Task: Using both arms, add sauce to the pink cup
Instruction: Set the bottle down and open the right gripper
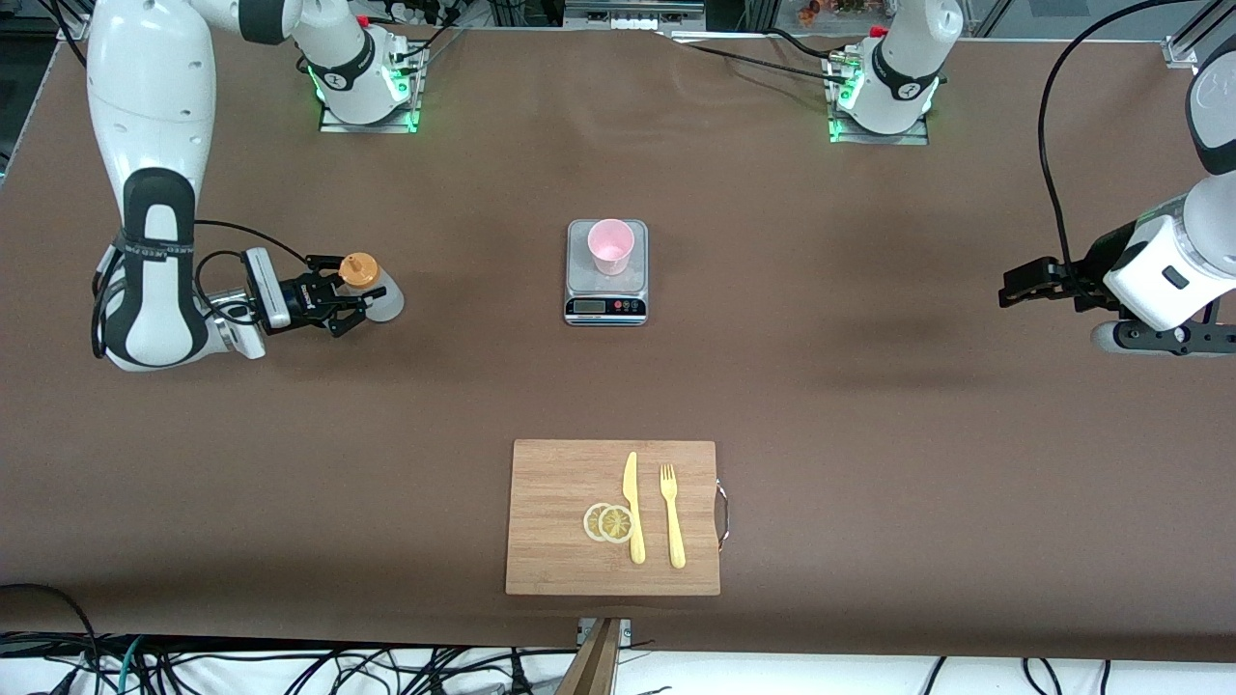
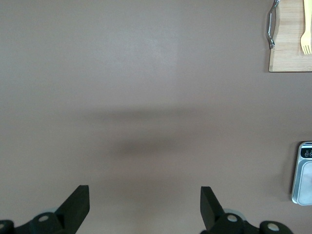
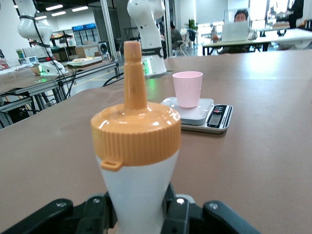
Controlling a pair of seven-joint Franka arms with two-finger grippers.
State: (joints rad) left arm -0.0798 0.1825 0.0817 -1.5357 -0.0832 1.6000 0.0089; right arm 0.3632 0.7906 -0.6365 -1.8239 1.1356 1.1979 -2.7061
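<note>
At table centre: grey scale (image 1: pixel 605 275), display toward the front camera, bearing pink cup (image 1: pixel 610 247); cup upright, rim round, seated on the platform.

Toward the right arm's end of the table: sauce (image 1: pixel 372 287), whitish squeeze bottle with orange nozzle cap, upright, clamped on its body by right gripper (image 1: pixel 350 301); jaws closed on the bottle from either side. Seen in the right wrist view: sauce (image 3: pixel 136 161) filling the foreground, nozzle pointing up, black fingers (image 3: pixel 95 214) pressed to its body; cup (image 3: pixel 187 88) and scale (image 3: pixel 204 114) well apart from it, farther along the table. Contact between bottle base and table: cannot tell.

Toward the left arm's end of the table: left gripper (image 1: pixel 1033 285), waiting over bare brown table (image 1: pixel 869 338), well apart from the scale; jaws wide, holding nothing. Seen in the left wrist view: two black fingertips (image 2: pixel 78 204) spread far apart over plain tabletop; corner of scale (image 2: pixel 304 173) at the picture's edge.

Nearer the front camera than the scale: wooden board (image 1: pixel 560 483) with metal handle (image 1: pixel 723 516) on the edge toward the left arm's end. On board: two lemon slices (image 1: pixel 608 522), overlapping; yellow knife (image 1: pixel 633 507) touching the slices; yellow fork (image 1: pixel 672 515) just beside the knife, parallel, apart from it. Board corner (image 2: pixel 290 53) and fork tines (image 2: pixel 306 43) also visible in the left wrist view.
</note>
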